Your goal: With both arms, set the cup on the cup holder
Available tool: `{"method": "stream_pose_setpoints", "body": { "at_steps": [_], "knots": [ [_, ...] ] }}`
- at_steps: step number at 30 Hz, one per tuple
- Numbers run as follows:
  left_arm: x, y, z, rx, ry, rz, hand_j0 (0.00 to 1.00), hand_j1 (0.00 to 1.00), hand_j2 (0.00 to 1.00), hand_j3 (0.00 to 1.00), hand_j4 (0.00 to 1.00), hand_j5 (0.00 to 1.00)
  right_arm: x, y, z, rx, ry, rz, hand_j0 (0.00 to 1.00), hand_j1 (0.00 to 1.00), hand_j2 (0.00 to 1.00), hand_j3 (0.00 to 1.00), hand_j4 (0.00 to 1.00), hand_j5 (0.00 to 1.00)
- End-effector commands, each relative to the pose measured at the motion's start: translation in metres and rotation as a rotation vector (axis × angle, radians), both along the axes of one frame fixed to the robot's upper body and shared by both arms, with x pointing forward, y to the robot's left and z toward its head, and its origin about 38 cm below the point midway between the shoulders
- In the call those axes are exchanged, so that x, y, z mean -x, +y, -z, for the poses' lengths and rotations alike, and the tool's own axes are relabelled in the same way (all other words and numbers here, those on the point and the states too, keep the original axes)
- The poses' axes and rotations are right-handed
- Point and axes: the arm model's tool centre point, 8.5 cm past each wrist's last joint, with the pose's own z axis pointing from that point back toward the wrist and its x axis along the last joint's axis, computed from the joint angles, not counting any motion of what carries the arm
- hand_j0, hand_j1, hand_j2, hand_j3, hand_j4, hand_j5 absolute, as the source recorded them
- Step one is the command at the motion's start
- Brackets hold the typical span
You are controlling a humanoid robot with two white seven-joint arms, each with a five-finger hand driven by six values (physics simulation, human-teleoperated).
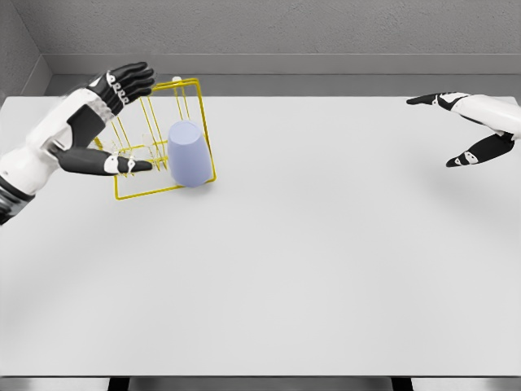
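Pale lavender cup (188,153) upside down on yellow wire cup holder (163,189), left hand (114,122) spread beside it — right hand (472,130) spread, well apart

The left hand (122,122) reaches in with fingers spread, while the right hand (468,126) hangs open far right.

The white table (309,269) lies open from three through nine o'clock. At ten o'clock the yellow wire cup holder (163,138) with the lavender cup (188,153) blocks passage, the left hand (114,122) straddling it.
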Motion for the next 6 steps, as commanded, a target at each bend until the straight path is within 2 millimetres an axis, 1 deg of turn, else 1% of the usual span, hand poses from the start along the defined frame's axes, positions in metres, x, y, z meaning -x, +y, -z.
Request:
{"method": "stream_pose_setpoints", "body": {
  "at_steps": [1,2,3,6],
  "knots": [
    [0.007,0.014,-0.024,-0.001,-0.093,0.01,1.0,1.0,1.0,1.0,1.0,1.0,0.0,-0.001,-0.001,-0.007,0.0,0.004,1.0,1.0,1.0,1.0,1.0,1.0],
    [0.011,0.019,-0.023,-0.004,-0.101,0.013,1.0,1.0,1.0,1.0,1.0,1.0,0.0,0.0,-0.001,-0.007,-0.001,0.002,1.0,1.0,1.0,1.0,1.0,1.0],
    [0.017,0.022,-0.014,-0.009,-0.084,0.014,1.0,1.0,1.0,1.0,1.0,1.0,0.0,0.0,-0.001,-0.007,0.001,0.002,1.0,1.0,1.0,1.0,1.0,1.0],
    [0.018,0.022,-0.011,-0.008,-0.078,0.015,1.0,1.0,1.0,1.0,1.0,1.0,0.0,-0.001,-0.001,-0.006,0.0,0.005,1.0,1.0,1.0,1.0,1.0,1.0]
  ]
}}
